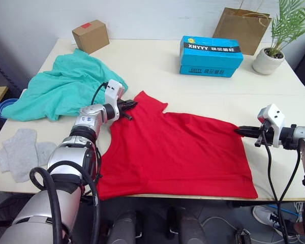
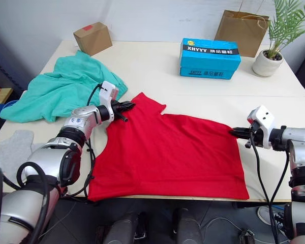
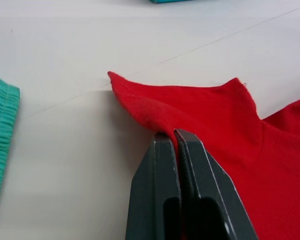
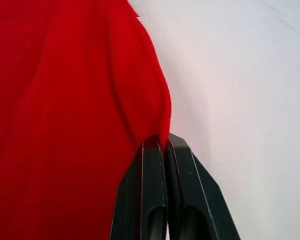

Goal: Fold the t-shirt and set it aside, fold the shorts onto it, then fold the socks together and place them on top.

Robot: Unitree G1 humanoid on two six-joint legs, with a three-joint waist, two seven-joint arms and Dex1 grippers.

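Note:
The red t-shirt (image 1: 175, 152) lies spread flat on the white table's near half. My left gripper (image 1: 130, 106) is shut on its far-left sleeve edge; the left wrist view shows red cloth (image 3: 200, 115) pinched between the closed fingers. My right gripper (image 1: 240, 131) is shut on the t-shirt's far-right corner, and red fabric (image 4: 85, 100) bunches at the fingertips in the right wrist view. The teal shorts (image 1: 66, 86) lie crumpled at the far left. The grey socks (image 1: 23, 151) rest near the table's front-left edge.
A small cardboard box (image 1: 90, 35) stands at the back left. A blue carton (image 1: 210, 55), a brown paper bag (image 1: 242, 29) and a potted plant (image 1: 272, 53) line the back right. A blue bowl (image 1: 1, 108) sits off the table's left side.

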